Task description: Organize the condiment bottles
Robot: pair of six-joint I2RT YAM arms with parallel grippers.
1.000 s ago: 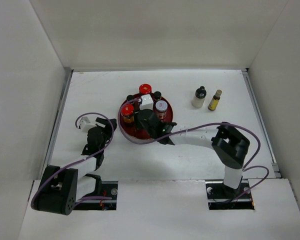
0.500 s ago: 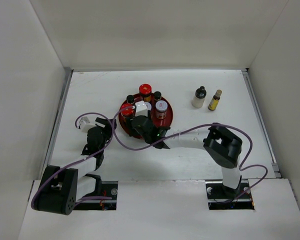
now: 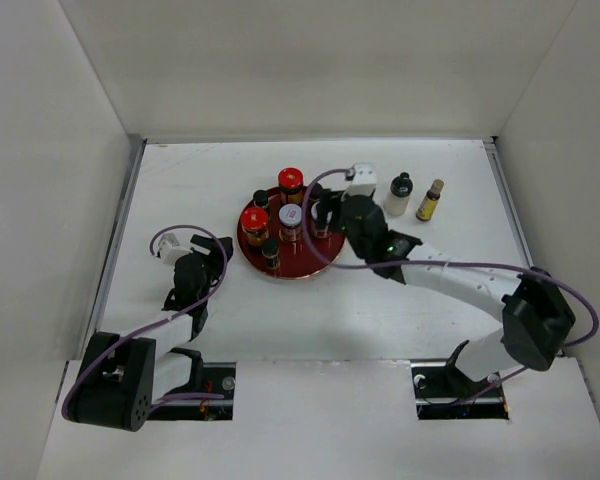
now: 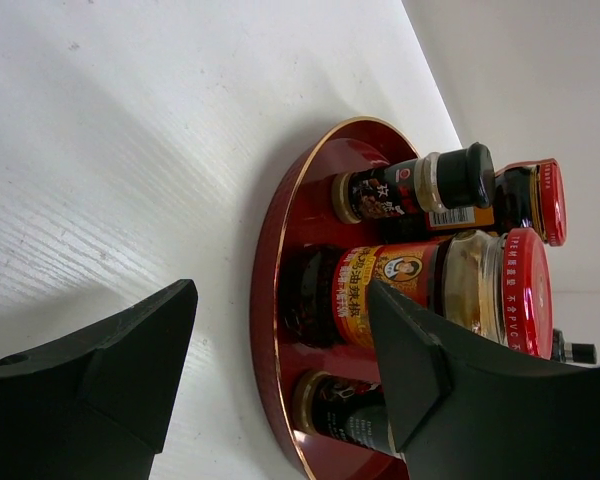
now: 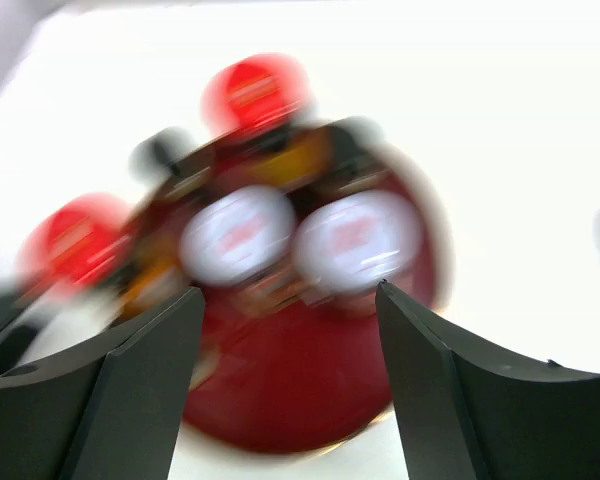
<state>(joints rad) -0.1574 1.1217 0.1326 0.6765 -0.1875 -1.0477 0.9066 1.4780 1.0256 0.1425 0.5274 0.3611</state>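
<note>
A round red tray [image 3: 298, 264] holds several condiment bottles: two red-capped amber jars [image 3: 291, 180] [image 3: 254, 221], two white-lidded jars [image 3: 290, 216] and three small black-capped bottles [image 3: 270, 248]. A white bottle with a black cap [image 3: 399, 194] and a slim yellow bottle [image 3: 430, 200] stand on the table to the tray's right. My right gripper [image 3: 320, 217] is open and empty over the tray's right side; its blurred wrist view shows two white lids [image 5: 238, 235] [image 5: 358, 238]. My left gripper [image 3: 216, 250] is open and empty, left of the tray, facing a red-capped jar [image 4: 430, 290].
White walls close in the table on the left, back and right. The right arm's purple cable [image 3: 450, 266] arcs over the right part of the tray. The left arm's cable [image 3: 165, 238] loops near the left wall.
My right gripper has swung from the tray's front left across to its right back side. A white-lidded jar now shows in the tray's middle. The left arm has not moved.
</note>
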